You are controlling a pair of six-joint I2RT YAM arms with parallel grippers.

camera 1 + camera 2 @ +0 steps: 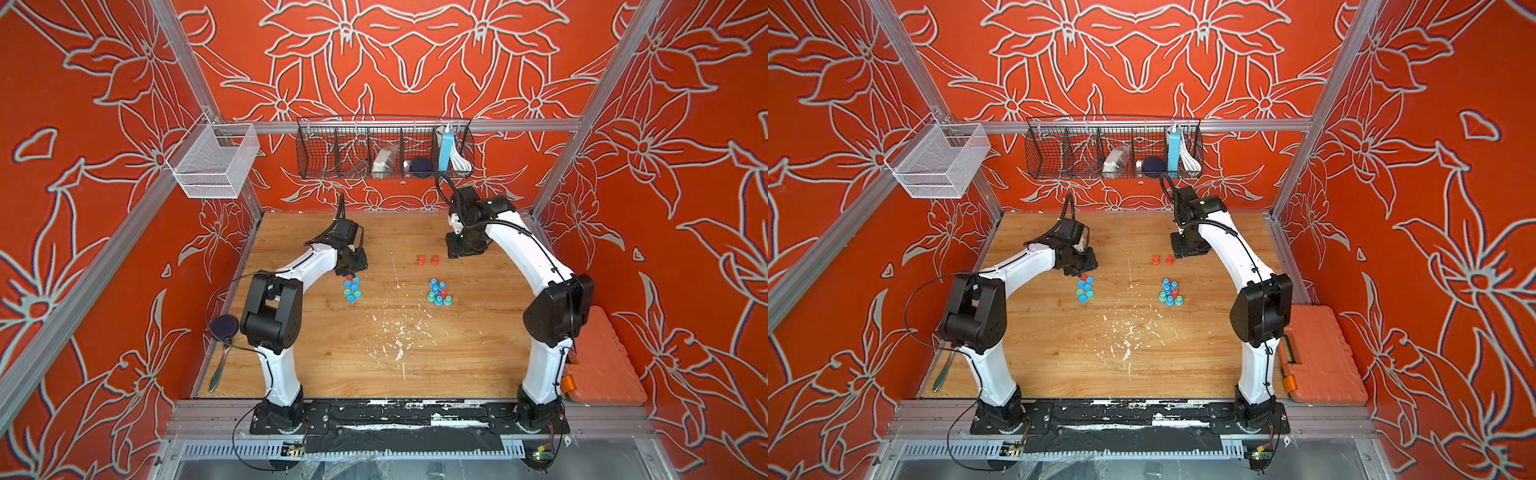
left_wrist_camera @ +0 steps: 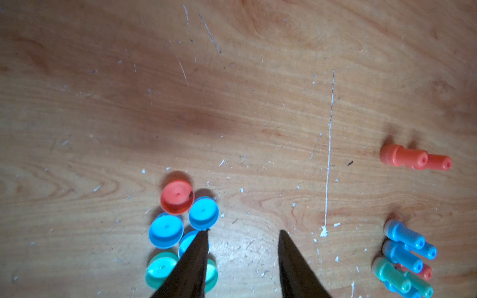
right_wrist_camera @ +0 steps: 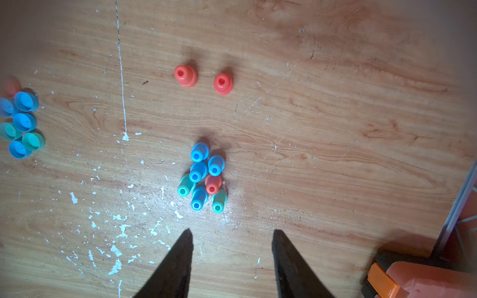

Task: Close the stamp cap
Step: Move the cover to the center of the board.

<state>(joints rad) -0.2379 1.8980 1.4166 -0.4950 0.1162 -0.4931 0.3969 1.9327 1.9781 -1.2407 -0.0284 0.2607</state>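
The left tool [image 2: 243, 232] hangs over a cluster of small round plastic caps [image 2: 166, 229], blue, teal and one red, lying on the scratched wooden tabletop [image 2: 103, 103]. Its jaws stand moderately apart with nothing between them, and in the wrist view one finger overlaps a blue cap. The right tool [image 3: 232, 230] is parted and empty, near a pair of upright red plastic stamps [image 3: 185, 75]. A huddle of blue, teal and red stamps [image 3: 198, 170] stands well apart from the caps.
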